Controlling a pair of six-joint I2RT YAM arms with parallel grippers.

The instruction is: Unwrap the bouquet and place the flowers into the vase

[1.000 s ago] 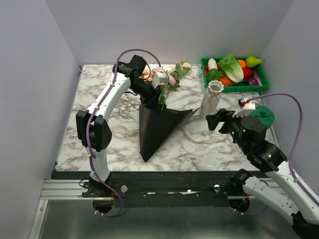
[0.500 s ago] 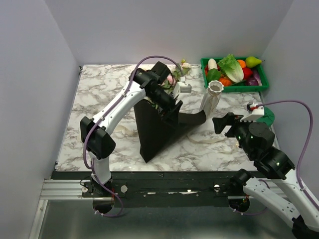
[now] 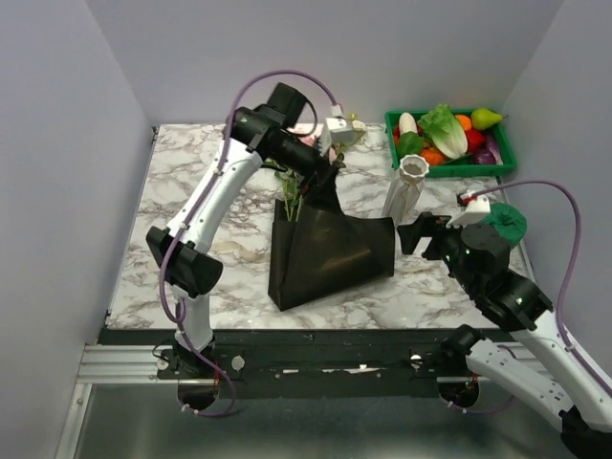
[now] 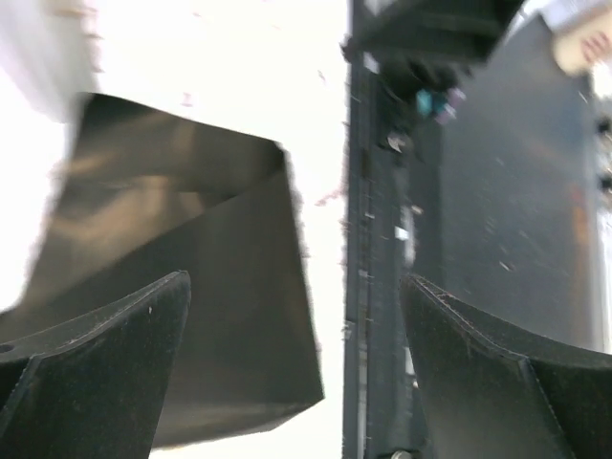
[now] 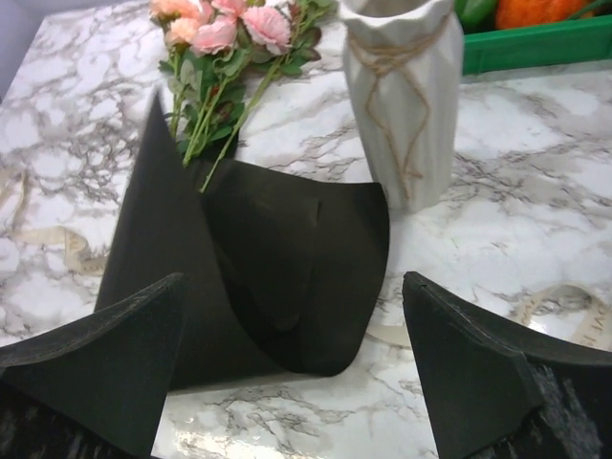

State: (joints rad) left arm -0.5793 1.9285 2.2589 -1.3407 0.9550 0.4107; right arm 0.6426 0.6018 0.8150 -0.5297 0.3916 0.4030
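Robotics lab test cell: plain pale wall panels [image 3: 57, 191] enclose a marble-patterned table [image 3: 172, 163]; at six o'clock an aluminium rail [image 3: 115, 363] anchors the left arm [image 3: 206, 199] and right arm [image 3: 521, 306]; plastic-food crate [image 3: 459, 170] at one o'clock.

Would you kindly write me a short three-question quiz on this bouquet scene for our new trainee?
1. True or false: the stems of the flowers run into the black wrapper.
2. The vase is: A) lying on its side; B) upright beside the wrapper; C) on top of the wrapper.
3. What do the left gripper and the right gripper hold?
Key: 1 true; 2 B; 3 nothing, both sets of fingers are open.
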